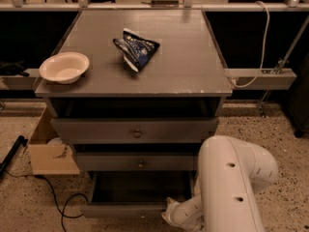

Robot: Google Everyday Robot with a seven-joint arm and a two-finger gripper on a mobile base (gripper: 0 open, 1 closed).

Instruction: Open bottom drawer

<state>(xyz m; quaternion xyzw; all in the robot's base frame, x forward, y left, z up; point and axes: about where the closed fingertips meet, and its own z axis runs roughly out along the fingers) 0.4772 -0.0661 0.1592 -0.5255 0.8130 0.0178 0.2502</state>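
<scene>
A grey wooden cabinet (216, 111) fills the middle of the view, its flat grey tabletop (183, 57) above three stacked drawers. The robot's bulky white plastic arm (236, 178) rises at the lower right, in front of the cabinet's right corner. Its rounded elbow sits high beside the middle drawer, and the forearm slopes down and to the left towards the floor. The widest grey top drawer front (96, 129) and the mid-sized grey middle drawer front (106, 162) each show a small round centre knob. The grey-painted wooden bottom drawer (120, 210) sits lowest, pulled out towards the camera so that its dark inside shows behind the front panel. An open brown cardboard box (48, 158) stands on the speckled floor just left of the cabinet. A shallow cream round bowl (64, 67) rests at the tabletop's front left corner, well apart from a crumpled dark blue snack bag (136, 50) near the middle. The pale tool (170, 212) is at the right end of the bottom drawer's front panel; I cannot tell whether it is spread or pressed together.
</scene>
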